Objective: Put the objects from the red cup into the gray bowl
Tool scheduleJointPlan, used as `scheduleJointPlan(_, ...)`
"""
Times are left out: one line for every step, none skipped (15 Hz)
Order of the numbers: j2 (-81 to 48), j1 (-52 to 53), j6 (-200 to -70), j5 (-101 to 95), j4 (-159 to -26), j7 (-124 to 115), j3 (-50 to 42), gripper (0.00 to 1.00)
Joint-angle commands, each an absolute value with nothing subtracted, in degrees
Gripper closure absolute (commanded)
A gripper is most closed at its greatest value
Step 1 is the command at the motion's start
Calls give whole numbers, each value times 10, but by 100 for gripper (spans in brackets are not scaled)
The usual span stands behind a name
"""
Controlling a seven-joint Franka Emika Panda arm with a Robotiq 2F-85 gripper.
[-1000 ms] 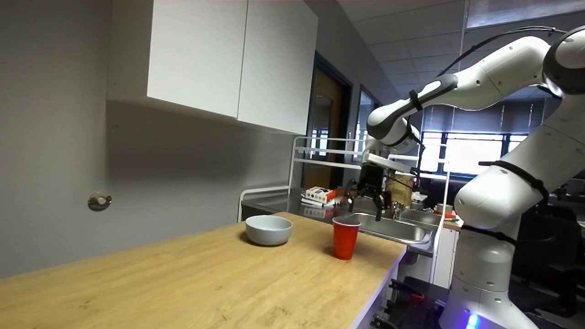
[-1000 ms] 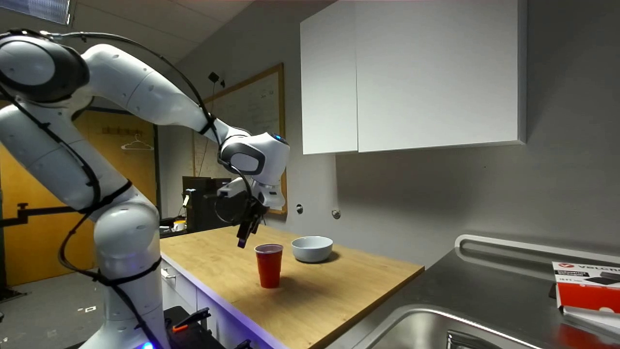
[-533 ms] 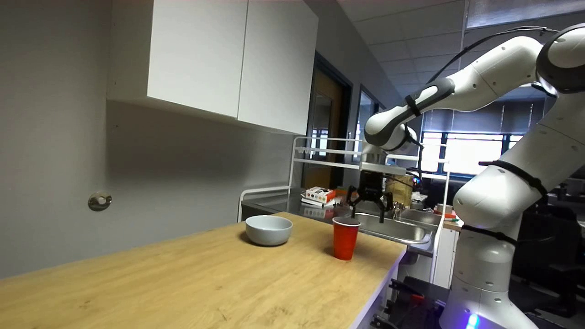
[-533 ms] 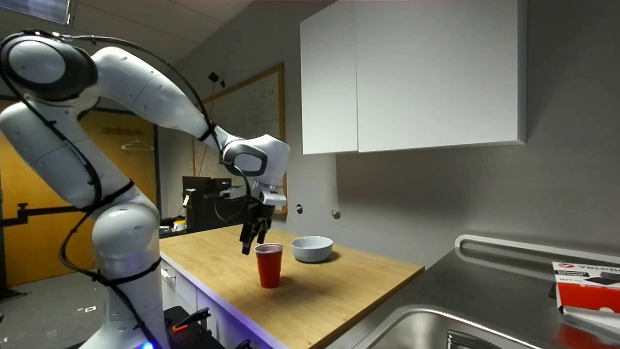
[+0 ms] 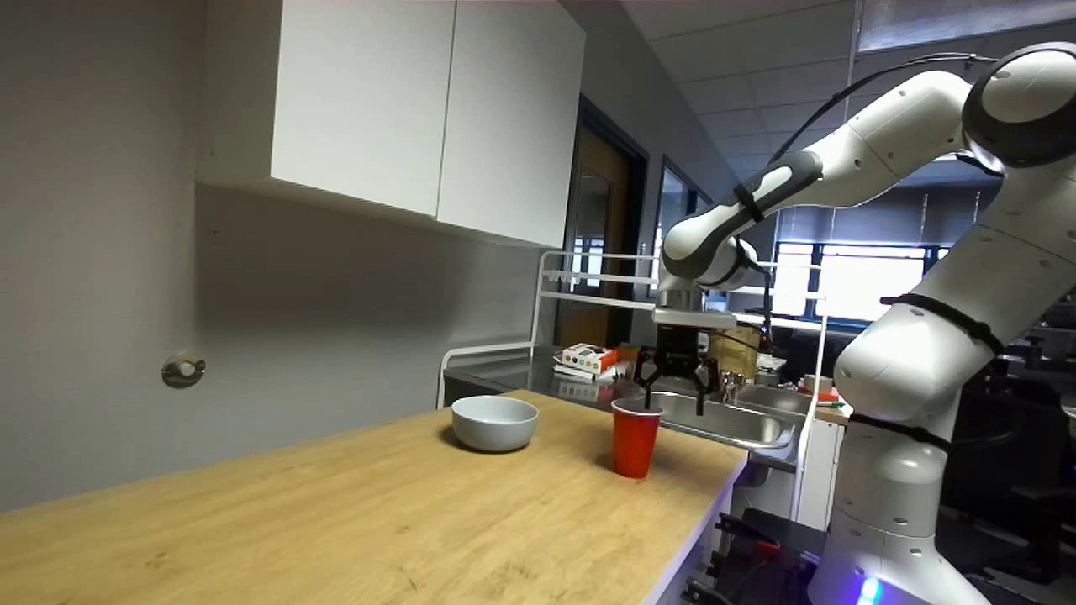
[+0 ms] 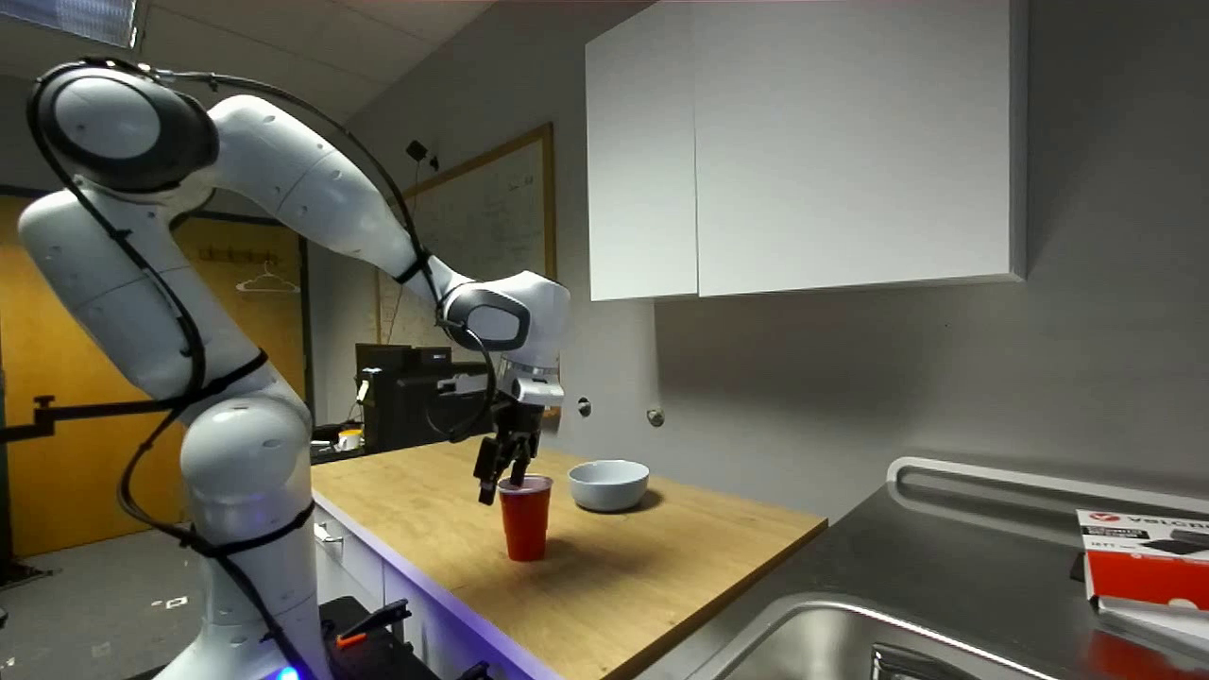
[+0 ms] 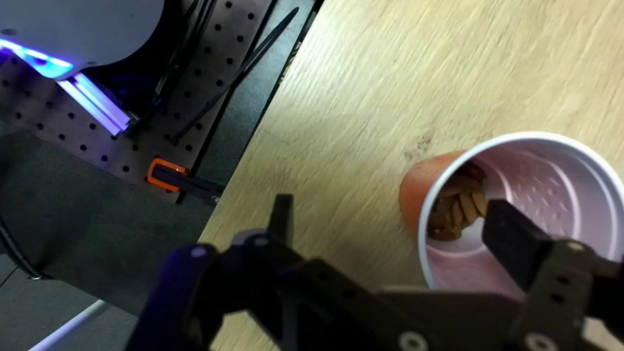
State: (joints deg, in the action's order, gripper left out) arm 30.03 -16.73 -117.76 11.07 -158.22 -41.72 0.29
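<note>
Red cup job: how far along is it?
Done: no transfer visible; brown pieces lie in the upright red cup; the floor of the gray bowl is hidden.
In hand: the open claw straddles the cup's rim, nothing clamped.
Left: likely grip, lift and tip the cup over the bowl.

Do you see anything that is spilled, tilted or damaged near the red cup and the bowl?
Nothing stands out. In both exterior views, the red cup and gray bowl stand upright on the counter; the visible brown pieces lie inside the cup.
</note>
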Motion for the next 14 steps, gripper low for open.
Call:
scheduleJointPlan(263,-162,-1199,98,-1551,-459,10,0)
scheduleJointPlan(254,-161,-1204,95,-1545,-465,10,0)
scheduleJointPlan(246,-158,-1208,92,-1538,-472,12,0)
scheduleJointPlan(238,-156,-1209,88,-1531,-479,13,21)
scheduleJointPlan(231,-155,-1212,82,-1527,-486,14,26)
scheduleJointPlan(224,-153,-1212,76,-1523,-492,14,32)
scheduleJointPlan(220,-152,-1211,72,-1520,-498,12,41)
scheduleJointPlan(215,-150,-1210,69,-1516,-502,9,48)
scheduleJointPlan(211,-149,-1210,66,-1514,-505,7,56)
scheduleJointPlan(208,-148,-1209,65,-1512,-509,5,65)
scheduleJointPlan(205,-148,-1209,62,-1510,-511,4,72)
scheduleJointPlan(202,-148,-1209,60,-1507,-514,3,80)
scheduleJointPlan(200,-147,-1209,59,-1506,-517,2,87)
scheduleJointPlan(197,-147,-1211,56,-1504,-520,1,94)
